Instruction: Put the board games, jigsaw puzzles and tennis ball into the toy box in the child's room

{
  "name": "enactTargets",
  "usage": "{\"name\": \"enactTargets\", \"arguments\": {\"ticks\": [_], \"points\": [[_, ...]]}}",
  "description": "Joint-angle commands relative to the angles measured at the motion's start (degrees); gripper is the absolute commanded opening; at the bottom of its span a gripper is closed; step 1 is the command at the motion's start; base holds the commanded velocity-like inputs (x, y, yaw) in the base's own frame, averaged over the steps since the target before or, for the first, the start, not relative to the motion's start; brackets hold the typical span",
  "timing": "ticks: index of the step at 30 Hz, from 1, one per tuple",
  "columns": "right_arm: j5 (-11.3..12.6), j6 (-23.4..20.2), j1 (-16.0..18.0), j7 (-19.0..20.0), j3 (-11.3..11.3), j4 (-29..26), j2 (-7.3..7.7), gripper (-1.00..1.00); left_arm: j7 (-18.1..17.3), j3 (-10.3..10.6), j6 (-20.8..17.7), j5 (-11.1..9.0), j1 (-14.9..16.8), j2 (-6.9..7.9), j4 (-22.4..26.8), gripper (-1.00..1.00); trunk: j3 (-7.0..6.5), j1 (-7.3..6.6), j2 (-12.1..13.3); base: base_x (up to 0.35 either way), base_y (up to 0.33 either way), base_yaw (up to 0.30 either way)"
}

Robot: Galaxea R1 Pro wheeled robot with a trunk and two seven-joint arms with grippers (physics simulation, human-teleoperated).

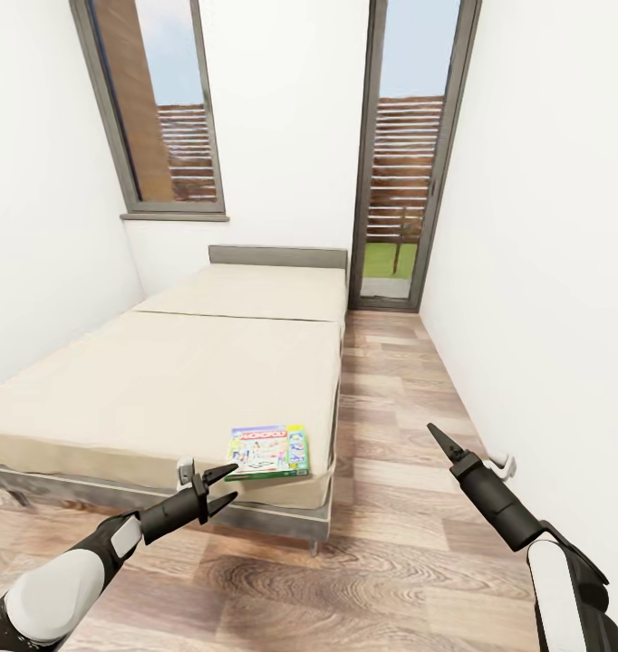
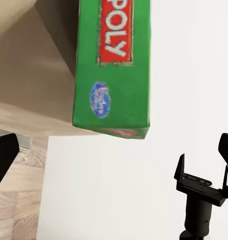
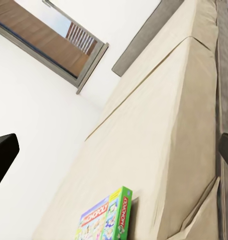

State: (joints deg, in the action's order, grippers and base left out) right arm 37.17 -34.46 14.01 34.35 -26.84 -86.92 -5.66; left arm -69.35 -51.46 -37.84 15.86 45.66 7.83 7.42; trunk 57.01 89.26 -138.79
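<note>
The bed (image 1: pixel 191 380) fills the left and middle of the head view, its beige mattress running back to a grey headboard (image 1: pixel 277 256) under the white wall. A window (image 1: pixel 155 109) stands at upper left, and a tall glazed door (image 1: pixel 413 154) at upper middle-right.

At lower left the left gripper (image 1: pixel 226 485) reaches toward the bed's near corner, its two black fingers spread apart and holding nothing, its tips just short of the mattress edge. Just right of it and slightly higher, the Monopoly box (image 1: pixel 268 451) lies flat on the mattress at the near right corner, close to the edge. In the left wrist view the box's green side (image 2: pixel 114 65) with red lettering fills the upper middle, overhanging the mattress edge.

Wood-plank floor (image 1: pixel 391 389) runs along the right of the bed. At lower right the right gripper (image 1: pixel 443 442) points up over the floor, well apart from the box; its fingers are spread wide apart.
</note>
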Motion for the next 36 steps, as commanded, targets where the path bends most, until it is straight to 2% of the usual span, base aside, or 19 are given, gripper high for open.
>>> {"name": "enactTargets", "arguments": {"ticks": [1,36], "points": [[0.3,-0.4,0.1,0.1,-0.1,0.0,-0.05,1.0,-0.3,-0.5,-0.5,0.6,0.0,-0.01,0.0,1.0,0.05,-0.01,0.0,0.0,-0.052,0.0],[0.2,-0.4,0.1,0.1,-0.1,0.0,-0.05,1.0,-0.3,-0.7,0.1,0.5,0.0,0.03,0.0,1.0,0.05,-0.01,0.0,0.0,-0.004,0.0]]}}
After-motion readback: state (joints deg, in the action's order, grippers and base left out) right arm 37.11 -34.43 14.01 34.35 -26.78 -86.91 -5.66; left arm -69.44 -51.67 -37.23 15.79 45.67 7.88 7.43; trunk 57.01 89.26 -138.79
